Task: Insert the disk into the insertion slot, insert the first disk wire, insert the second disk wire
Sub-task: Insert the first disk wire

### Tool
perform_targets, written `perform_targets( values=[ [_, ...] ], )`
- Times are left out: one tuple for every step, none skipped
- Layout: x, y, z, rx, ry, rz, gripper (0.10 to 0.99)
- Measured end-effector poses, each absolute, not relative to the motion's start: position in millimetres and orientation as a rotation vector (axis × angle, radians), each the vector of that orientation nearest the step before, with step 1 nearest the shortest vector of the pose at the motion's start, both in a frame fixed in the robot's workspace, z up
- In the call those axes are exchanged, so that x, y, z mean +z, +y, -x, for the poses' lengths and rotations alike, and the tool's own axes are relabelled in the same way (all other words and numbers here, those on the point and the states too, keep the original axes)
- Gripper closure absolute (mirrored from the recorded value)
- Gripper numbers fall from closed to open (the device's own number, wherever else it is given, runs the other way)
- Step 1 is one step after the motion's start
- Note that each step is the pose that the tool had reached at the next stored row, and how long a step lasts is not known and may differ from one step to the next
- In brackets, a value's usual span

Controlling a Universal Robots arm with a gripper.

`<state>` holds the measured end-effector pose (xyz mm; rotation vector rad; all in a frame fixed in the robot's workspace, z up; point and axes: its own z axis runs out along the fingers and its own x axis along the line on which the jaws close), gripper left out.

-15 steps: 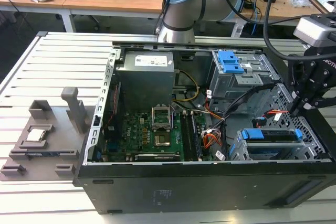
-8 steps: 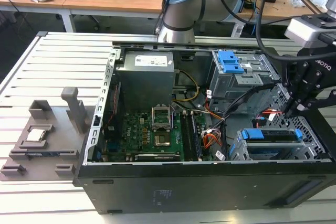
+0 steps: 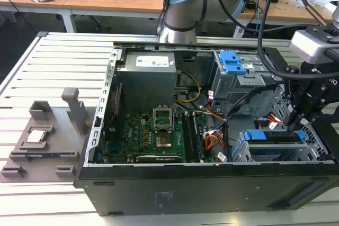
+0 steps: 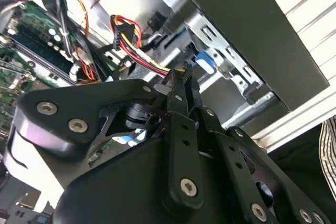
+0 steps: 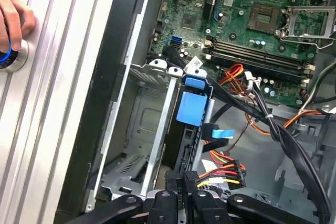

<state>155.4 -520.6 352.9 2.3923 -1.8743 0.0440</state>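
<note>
Gripping red/yellow disk wire (image 4: 128,32) w/ gripper (image 4: 182,77), closed on it, just beside disk (image 3: 275,146) seated in insertion slot (image 3: 239,154) nr case (image 3: 185,189) corner.

Exterior view: high, off arm, looks obliquely down on open black metal computer case (image 3: 185,194) lying on slatted aluminium table (image 3: 32,67); far enough to take in whole case.
First wrist view: close, looks down past black gripper (image 5: 182,181) into case interior.
Second wrist view: closer, from behind gripper linkage, faces case wall.
All three views share green motherboard (image 3: 153,136), blue plastic drive carrier (image 5: 191,106), red-yellow wire bundle (image 4: 131,38).
</note>
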Motion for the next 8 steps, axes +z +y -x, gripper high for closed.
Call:
perform_targets(
  values=[
    [352.9, -520.6, -155.3, 0.037, -1.895, -2.382, 0.918],
    [352.8, -520.6, -155.2, 0.028, -1.924, -2.366, 0.918],
    [352.9, -520.6, -155.2, 0.022, -1.945, -2.355, 0.918],
    [352.8, -520.6, -155.3, 0.016, -1.964, -2.344, 0.918],
    [352.8, -520.6, -155.2, 0.013, -1.976, -2.336, 0.918],
    [352.8, -520.6, -155.2, 0.006, -2.007, -2.315, 0.918],
    [352.7, -520.6, -155.2, -0.001, -2.036, -2.295, 0.918],
    [352.6, -520.6, -155.2, -0.005, -2.056, -2.281, 0.918]
  ],
)
